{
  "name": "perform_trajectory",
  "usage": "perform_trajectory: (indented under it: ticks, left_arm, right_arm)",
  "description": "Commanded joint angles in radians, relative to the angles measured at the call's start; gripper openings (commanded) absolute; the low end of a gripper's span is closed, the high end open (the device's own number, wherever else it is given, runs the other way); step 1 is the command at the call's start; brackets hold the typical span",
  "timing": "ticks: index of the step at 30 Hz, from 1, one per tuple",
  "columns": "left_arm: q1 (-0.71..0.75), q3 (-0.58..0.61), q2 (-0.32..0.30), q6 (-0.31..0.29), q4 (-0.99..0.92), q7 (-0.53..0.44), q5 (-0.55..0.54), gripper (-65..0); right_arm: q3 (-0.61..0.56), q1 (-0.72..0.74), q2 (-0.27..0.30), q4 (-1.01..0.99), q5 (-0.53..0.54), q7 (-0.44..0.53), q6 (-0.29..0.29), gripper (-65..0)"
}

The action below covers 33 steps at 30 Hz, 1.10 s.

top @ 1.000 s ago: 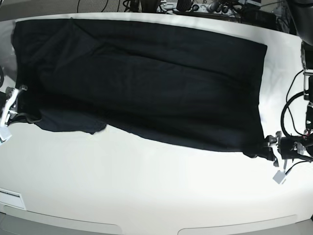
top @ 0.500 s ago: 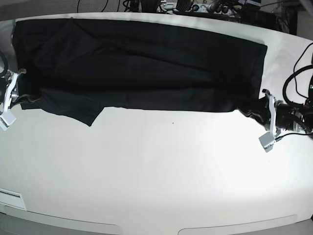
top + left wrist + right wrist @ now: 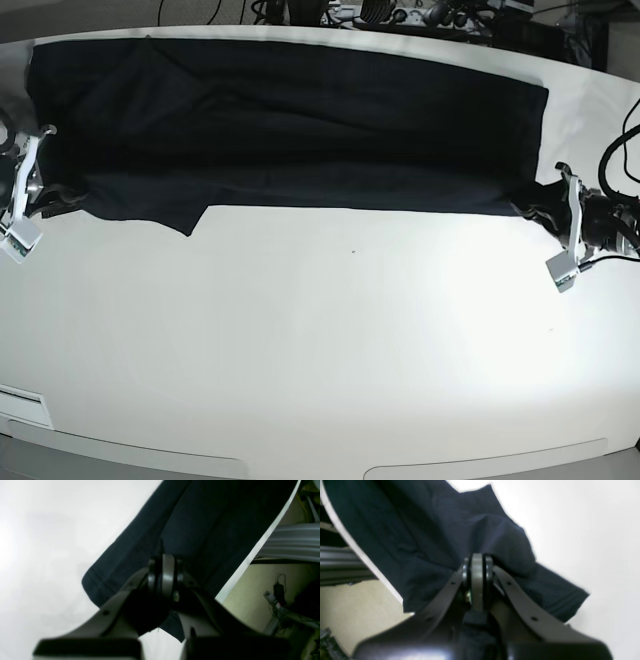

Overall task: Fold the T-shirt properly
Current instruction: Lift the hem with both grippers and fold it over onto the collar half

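Two grippers pinch the black T-shirt (image 3: 290, 130), which lies doubled along the far half of the white surface (image 3: 330, 340). The wrist views show the grips up close: left gripper (image 3: 163, 562) clenched on cloth by the hem corner, right gripper (image 3: 477, 560) probably bunching sleeve fabric (blurred). The base view shows the straight near edge.

Near half of the table (image 3: 320, 350) lies bare — T-shirt (image 3: 290, 130) apparently covers the far strip.
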Motion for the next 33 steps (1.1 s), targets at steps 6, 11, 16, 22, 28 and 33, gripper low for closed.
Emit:
perform_trajectory:
  ticks: [6,11,16,22,28,33]
  left_arm:
    - [0.051,-0.012,-0.037,-0.007,0.011,0.008,-0.015,-65.0]
    - [0.127,-0.012,-0.039,-0.007,0.011,0.050,-0.015,-65.0]
    - [0.169,-0.012,-0.039,-0.007,0.011,0.032,-0.015,-65.0]
    - [0.176,-0.012,-0.040,-0.007,0.011,-0.010,-0.015,-42.7]
    - [0.150,-0.013,-0.070,-0.007,0.011,-0.011,-0.015,-27.3]
    - [0.114,-0.014,-0.084,0.055,0.011,-0.045,-0.015,-27.3]
  right_arm:
    - [0.013,-0.057,0.026,0.010,-0.031,0.009,0.001,-65.0]
    - [0.013,-0.060,0.026,0.010,-0.101,0.009,0.001,-65.0]
    - [0.013,-0.103,0.023,0.010,-0.105,0.009,0.001,-65.0]
    - [0.013,-0.167,-0.006,0.010,-0.158,0.009,0.001,-32.0]
    - [0.049,-0.116,0.053,0.078,0.030,0.009,0.001,-26.9]
    - [0.123,-0.116,-0.003,0.169,0.030,0.009,0.001,-30.1]
